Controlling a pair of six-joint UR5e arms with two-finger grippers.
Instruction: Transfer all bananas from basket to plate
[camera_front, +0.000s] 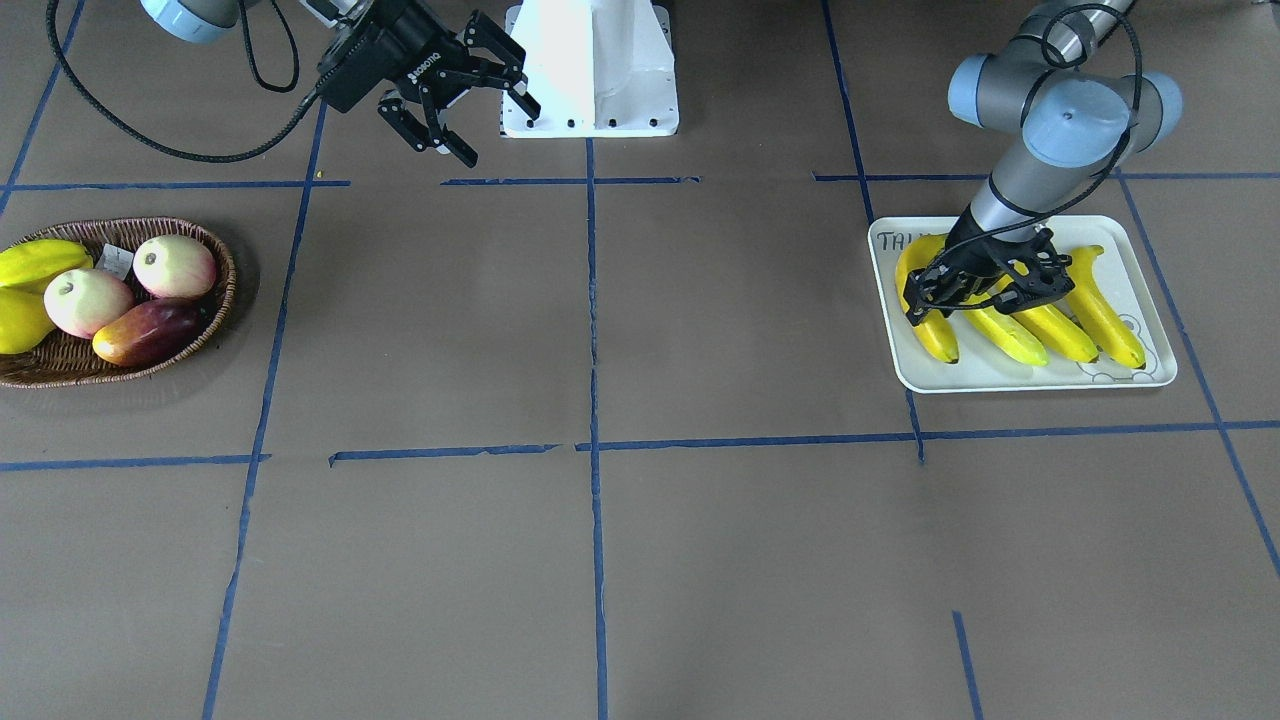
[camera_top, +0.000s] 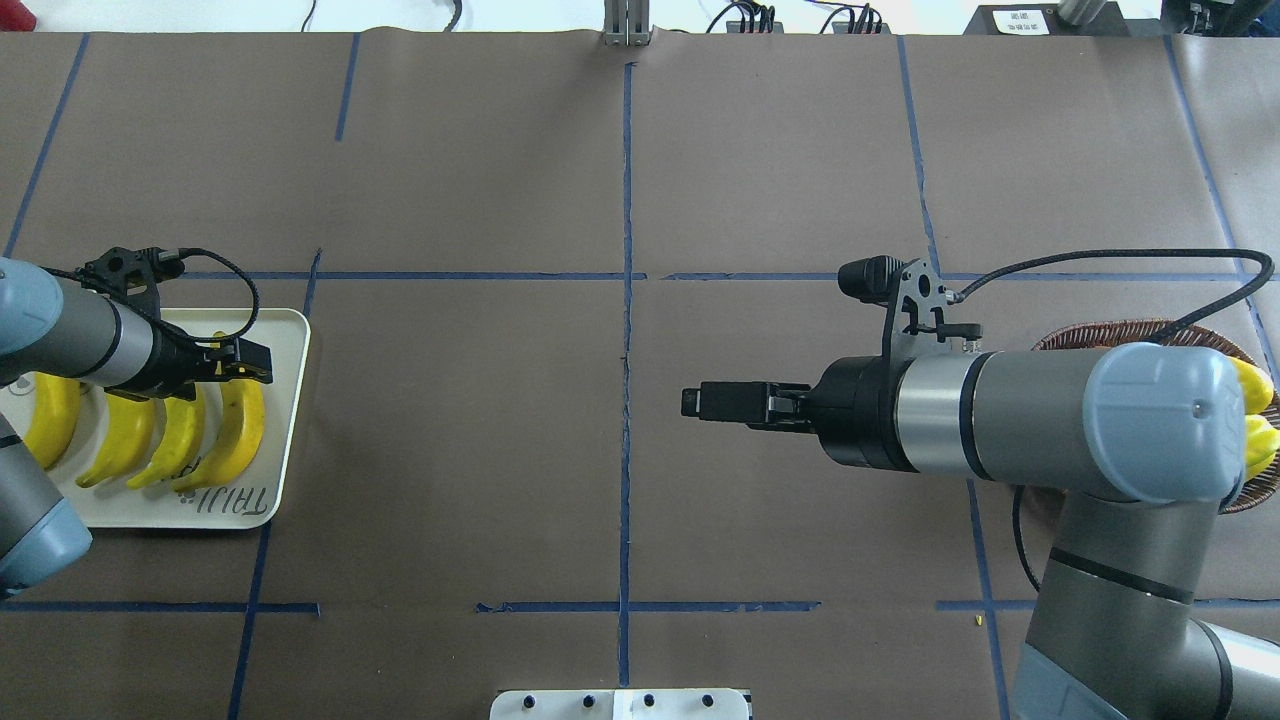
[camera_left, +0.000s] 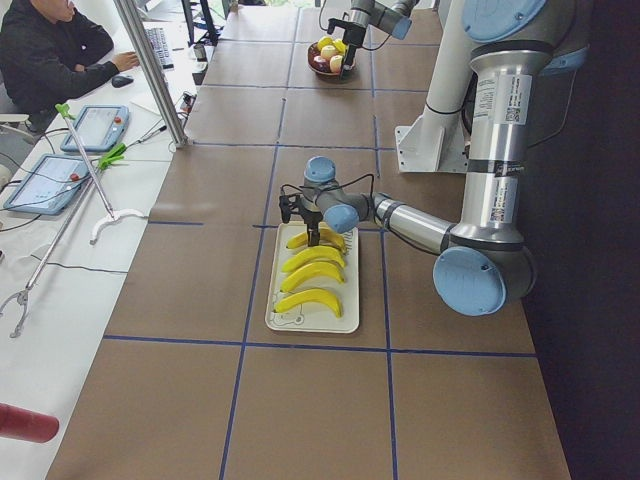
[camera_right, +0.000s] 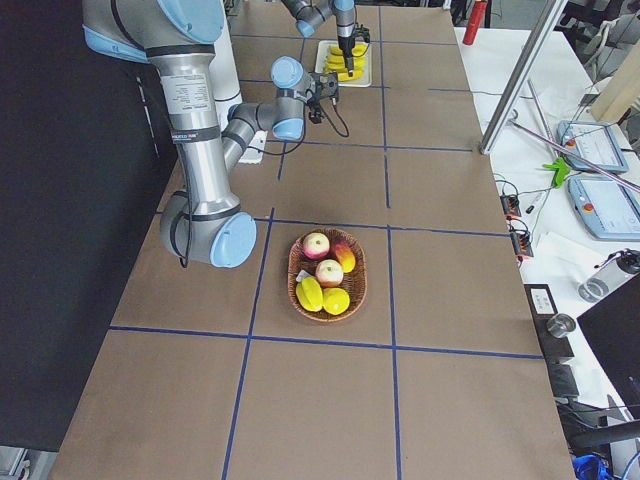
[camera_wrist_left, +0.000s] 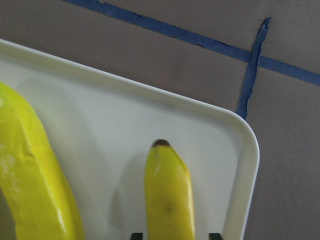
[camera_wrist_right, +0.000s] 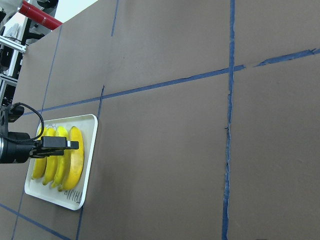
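Note:
Four bananas (camera_front: 1055, 335) lie side by side on the white plate (camera_front: 1000, 385); they also show in the overhead view (camera_top: 235, 430) on the plate (camera_top: 296, 400). My left gripper (camera_front: 985, 300) hangs low over the plate's lettered end, open. Its fingertips (camera_wrist_left: 136, 235) straddle the banana (camera_wrist_left: 170, 200) nearest the rim with gaps on both sides. My right gripper (camera_front: 465, 100) is open and empty, raised near the robot base, far from the basket (camera_front: 205, 245). The basket holds no bananas.
The basket holds two pale red apples (camera_front: 175, 265), a red-yellow mango (camera_front: 150, 332) and stubby yellow fruits (camera_front: 35, 262). The white robot base (camera_front: 590, 70) stands at the table's middle edge. Blue tape lines cross the brown table.

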